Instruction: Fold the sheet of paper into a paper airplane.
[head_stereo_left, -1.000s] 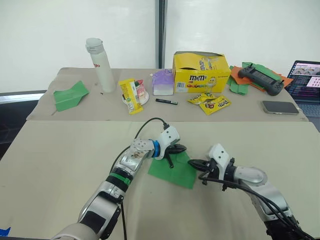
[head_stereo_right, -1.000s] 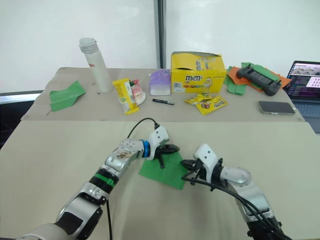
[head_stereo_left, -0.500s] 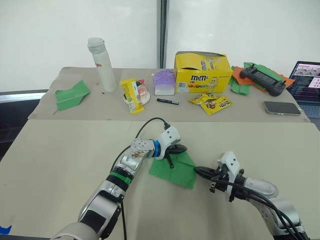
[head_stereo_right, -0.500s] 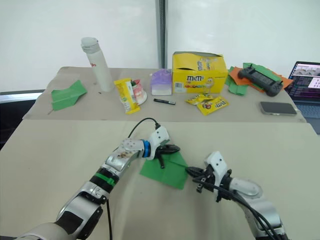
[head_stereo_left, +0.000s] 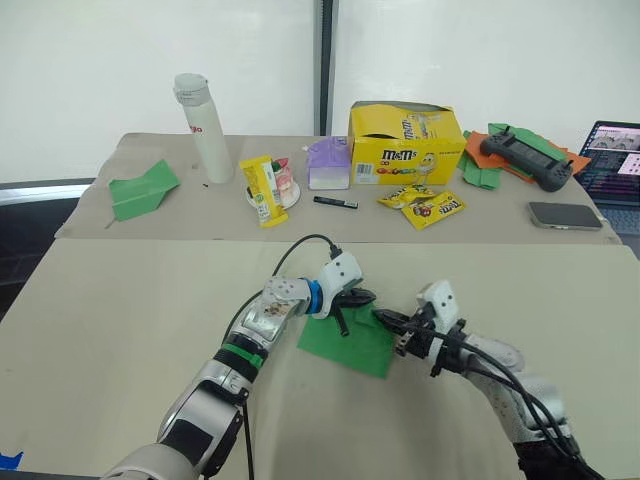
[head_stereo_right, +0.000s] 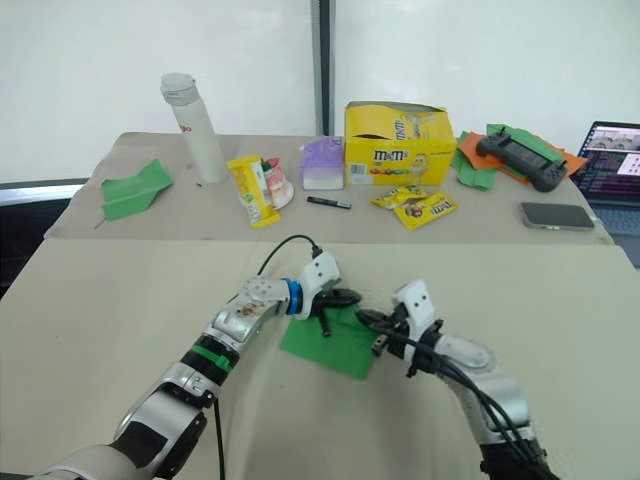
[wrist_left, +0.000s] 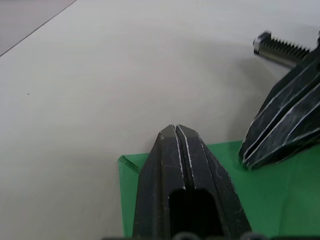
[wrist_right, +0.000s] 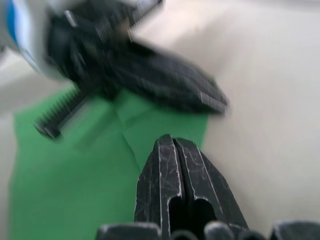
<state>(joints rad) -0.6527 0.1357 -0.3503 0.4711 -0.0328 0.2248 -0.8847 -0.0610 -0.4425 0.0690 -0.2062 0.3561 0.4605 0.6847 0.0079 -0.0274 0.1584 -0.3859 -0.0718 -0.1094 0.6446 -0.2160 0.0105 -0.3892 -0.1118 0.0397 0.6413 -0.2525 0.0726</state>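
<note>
**Both grippers pressing closed tips on the green paper**

The sheet of paper (head_stereo_left: 347, 343) is lying flat on the near counter (head_stereo_left: 120, 330), partly folded, with a crease showing across it in the right wrist view. The left gripper (head_stereo_left: 345, 305) is resting on the far edge of the paper; its jaws are closed tight together with nothing between them, and the tip is pressing down near a corner of the paper in its own wrist view. The right gripper (head_stereo_left: 385, 320) is reaching in from the right side, its jaws also pressed together and empty, the tip sitting over the paper's right part, just beside the left gripper.

On the far counter, well apart from the paper, a white bottle (head_stereo_left: 203, 128) is standing upright, a yellow candy box (head_stereo_left: 405, 145) is sitting near the middle, and a green paper plane (head_stereo_left: 142, 189) is lying at the left. A phone (head_stereo_left: 561, 214) and a game controller (head_stereo_left: 524, 158) are lying at the right.
</note>
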